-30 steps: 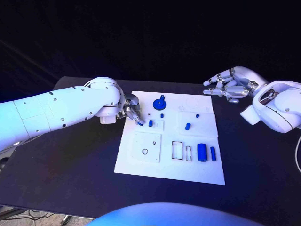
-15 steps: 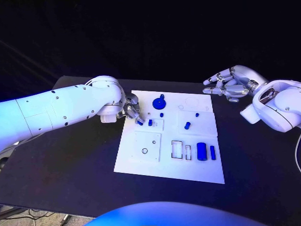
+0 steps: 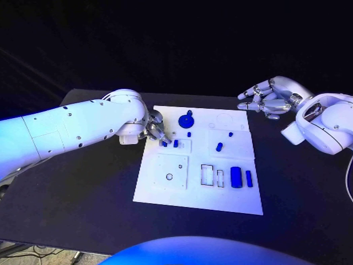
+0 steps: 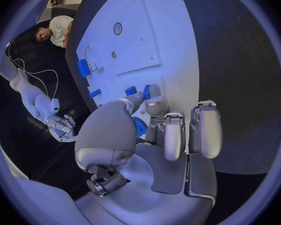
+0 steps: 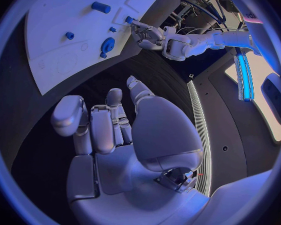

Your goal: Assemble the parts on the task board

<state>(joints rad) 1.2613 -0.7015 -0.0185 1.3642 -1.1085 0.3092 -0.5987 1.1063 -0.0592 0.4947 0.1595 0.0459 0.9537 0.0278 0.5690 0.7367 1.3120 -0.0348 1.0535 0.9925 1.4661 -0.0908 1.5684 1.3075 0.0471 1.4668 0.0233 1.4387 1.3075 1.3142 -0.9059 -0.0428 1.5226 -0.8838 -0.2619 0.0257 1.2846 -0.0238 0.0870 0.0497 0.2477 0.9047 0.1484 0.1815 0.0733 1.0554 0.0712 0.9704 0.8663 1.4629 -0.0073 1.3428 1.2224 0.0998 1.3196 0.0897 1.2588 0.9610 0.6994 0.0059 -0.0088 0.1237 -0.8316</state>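
Head view: left hand [image 3: 154,131] is working at the task board's [image 3: 194,193] left edge, w/ small blue parts [image 3: 175,143] beside its fingertips; whether it's gripping one, can't tell. Right hand [image 3: 269,98] is hanging off the board's far corner, fingers apart, empty.

Left wrist view: fingers [image 4: 154,106] are touching a blue part [image 4: 146,91] on the board, which the head view is also showing; pinch squarely, probably.

Right wrist view: palm [image 5: 150,135] is showing nothing in it.

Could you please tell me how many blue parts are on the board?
8: knob and piece at the far middle, two by the left hand, two right of centre, two at the near right. The hand may hide more.
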